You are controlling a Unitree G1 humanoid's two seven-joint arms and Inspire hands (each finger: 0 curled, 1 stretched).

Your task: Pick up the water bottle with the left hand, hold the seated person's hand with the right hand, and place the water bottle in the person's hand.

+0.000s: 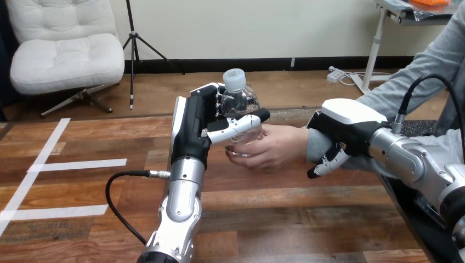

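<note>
Water bottle (241,104) stands upright in the air over the worktop (274,219). The left robot hand (200,123) grips it, with fingers and thumb curled round its middle. Its bottom sits in the person's hand (271,150), which cups it. The right robot hand (342,129) lies on the person's wrist (315,145), fingers curled down round it.

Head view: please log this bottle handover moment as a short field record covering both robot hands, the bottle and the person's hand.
left hand: fingers curled round the water bottle
water bottle: upright, cap on, held above the table
person's hand: cupped under the bottle's base, touching it
right hand: on the person's wrist, curled down round it
handover: both left hand and person's hand on bottle
</note>
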